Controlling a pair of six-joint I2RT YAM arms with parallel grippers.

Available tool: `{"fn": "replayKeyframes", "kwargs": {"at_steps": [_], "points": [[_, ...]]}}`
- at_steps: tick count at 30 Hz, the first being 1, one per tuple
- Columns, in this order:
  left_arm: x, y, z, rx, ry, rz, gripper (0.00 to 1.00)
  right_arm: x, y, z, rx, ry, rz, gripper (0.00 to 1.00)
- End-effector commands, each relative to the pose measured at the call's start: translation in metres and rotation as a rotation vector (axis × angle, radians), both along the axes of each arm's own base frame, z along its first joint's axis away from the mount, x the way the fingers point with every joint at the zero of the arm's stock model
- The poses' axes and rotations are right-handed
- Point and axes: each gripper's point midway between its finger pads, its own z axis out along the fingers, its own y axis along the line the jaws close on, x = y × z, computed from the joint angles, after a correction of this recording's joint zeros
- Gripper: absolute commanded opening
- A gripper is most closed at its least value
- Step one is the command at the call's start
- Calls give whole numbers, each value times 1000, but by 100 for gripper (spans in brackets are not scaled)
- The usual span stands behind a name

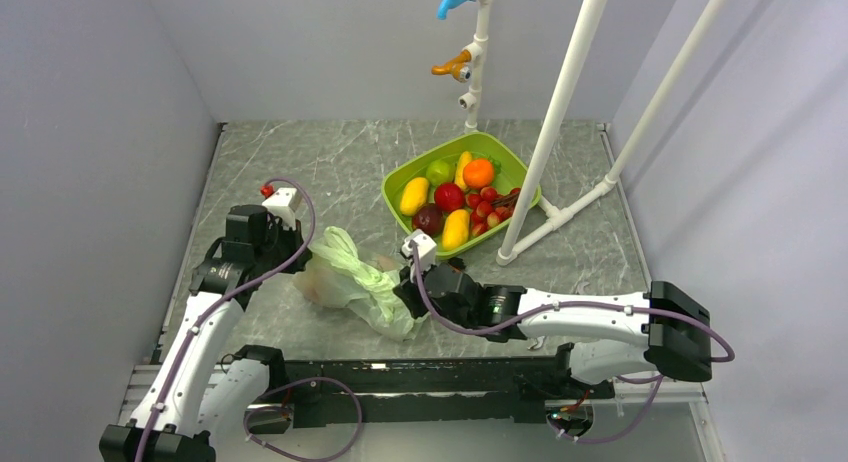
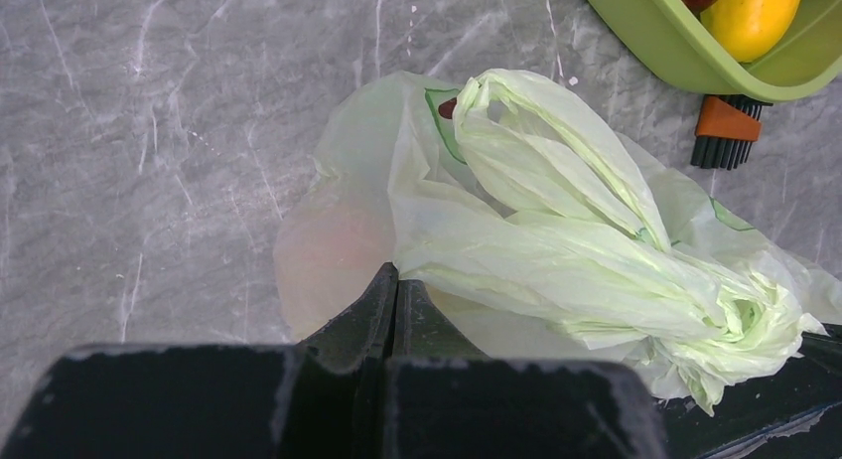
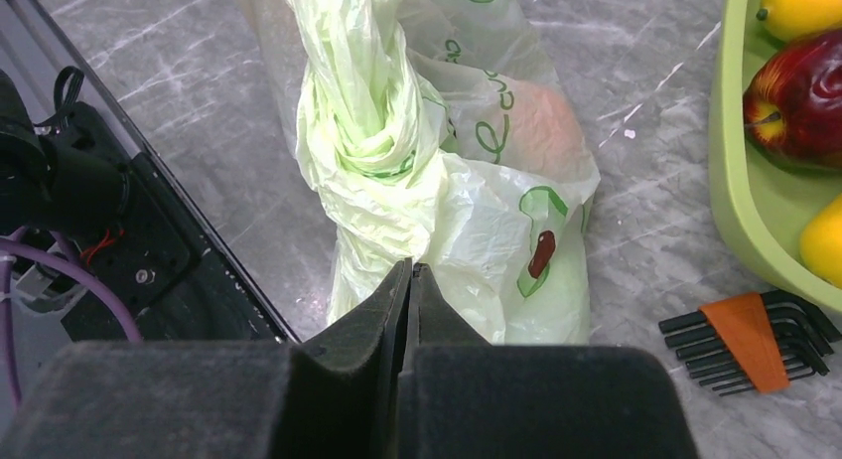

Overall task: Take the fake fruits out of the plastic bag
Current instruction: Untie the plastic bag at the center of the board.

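Nearest the camera, the two arms are bolted at the desk's (image 1: 300,162) front edge, and both reach in to the same bag (image 1: 345,277), one from each side. The left arm (image 1: 200,332) meets its left edge. The right arm (image 1: 580,317) stretches across to the twisted end.

The bag lies on its side on the desk, its long handles wound into a tight knot (image 3: 372,131). That knot is probably why both arms hold it: it has to be loosened or pulled apart before anything comes out. Two rounded, peach-coloured fruits show faintly through the thin film, still inside.

The left jaws are pressed together with no gap, their tips at the film beside one fruit, apparently pinching a fold. The right jaws are likewise pressed together, tips against the crumpled plastic just below the knot, seemingly nipping it.

Just beyond the bag lies a fan of hex keys (image 3: 755,340) in an orange holder. Farther back sits a green tray (image 1: 400,177) already holding yellow, red, orange and green fruit, with a white pipe frame (image 1: 560,112) standing beside it.
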Motion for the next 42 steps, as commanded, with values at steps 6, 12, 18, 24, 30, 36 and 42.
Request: {"fn": "replayKeyframes", "kwargs": {"at_steps": [6, 12, 18, 24, 30, 36, 42], "points": [[12, -4, 21, -24, -70, -20, 0, 6, 40, 63, -62, -184, 105, 37], [11, -5, 21, -29, -77, -24, 0, 6, 74, 71, -119, -215, 190, 53], [12, -4, 21, -26, -73, -20, 0, 13, 91, 51, -217, -242, 188, 51], [11, -6, 20, -31, -71, -30, 0, 18, 91, 32, -324, -291, 155, 44], [12, -4, 21, -25, -73, -20, 0, 27, 75, 25, -448, -406, 16, 17], [12, -3, 21, -22, -72, -17, 0, 23, 57, 43, -359, -417, -35, 0], [12, 2, 23, -14, -87, 10, 0, -11, 40, 69, -110, -333, 128, 0]]}}
